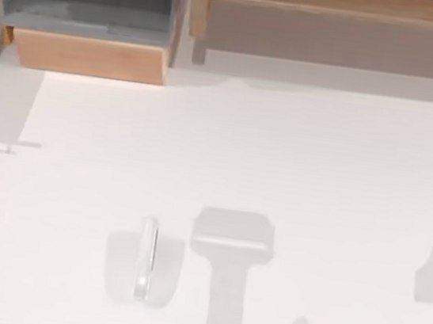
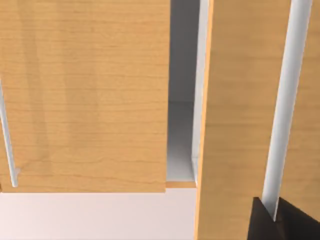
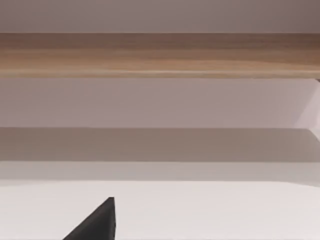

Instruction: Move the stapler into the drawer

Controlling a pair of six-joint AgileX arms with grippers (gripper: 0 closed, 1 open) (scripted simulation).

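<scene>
Stapler: the stapler (image 1: 145, 259) lies on the white table (image 1: 320, 160) down at about 7 o'clock in the top view, a slim whitish-silver sliver lined up from 12 to 6 o'clock, with a soft grey shadow on either side of it.
Drawer: the drawer (image 1: 87, 55) sits up at 11 o'clock in the top view, pulled open, grey interior showing, its light tan wood front panel facing the table's middle; it is well apart from the stapler.
Stapler versus drawer: the stapler rests on the table, outside the drawer.
Wooden unit: a wide wooden unit (image 1: 349, 4) runs from 12 to 2 o'clock, with a long beige-grey recess beneath its top rail; the right wrist view looks along the same rail (image 3: 160, 52).
Shadows: a flat grey T-shaped shadow (image 1: 231, 248) falls just at 3 o'clock of the stapler, and more pointed shadows lie at 4 to 5 o'clock.
Left pincer: a dark tip (image 2: 280, 222) shows in the left wrist view, close to tan wood panels (image 2: 85, 95) with a grey gap between them; I cannot tell whether it is open or closed.
Right pincer: a dark fingertip (image 3: 97, 222) pokes into the right wrist view over the white table; again I cannot tell its state.
</scene>
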